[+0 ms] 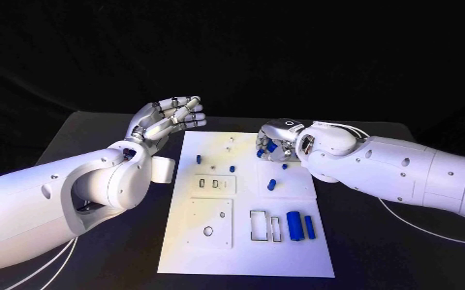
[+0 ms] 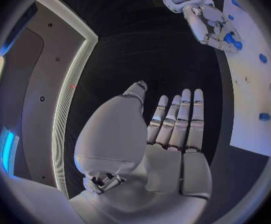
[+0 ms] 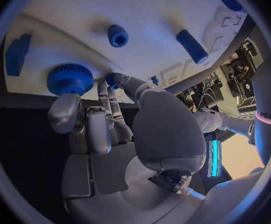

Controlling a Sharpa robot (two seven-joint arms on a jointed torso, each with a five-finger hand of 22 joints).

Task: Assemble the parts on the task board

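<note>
board (image 1: 247, 250) is laid flat mid-table, long side running away from the robot. left hand (image 1: 166, 121) is held raised off the board's far left corner, fingers straight and together, nothing in it, likely parked clear. right hand (image 1: 279, 143) is curled over the far right corner, pinching a small blue part (image 3: 115, 78), seemingly for seating beside the knurled knob (image 3: 69, 78). loose parts (image 1: 300, 226) are left by the near right edge.

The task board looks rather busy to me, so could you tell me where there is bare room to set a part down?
On the task board, the near strip below the square plate and rectangular cutouts is bare. The far right corner is crowded: the right hand works over blue parts there.
</note>
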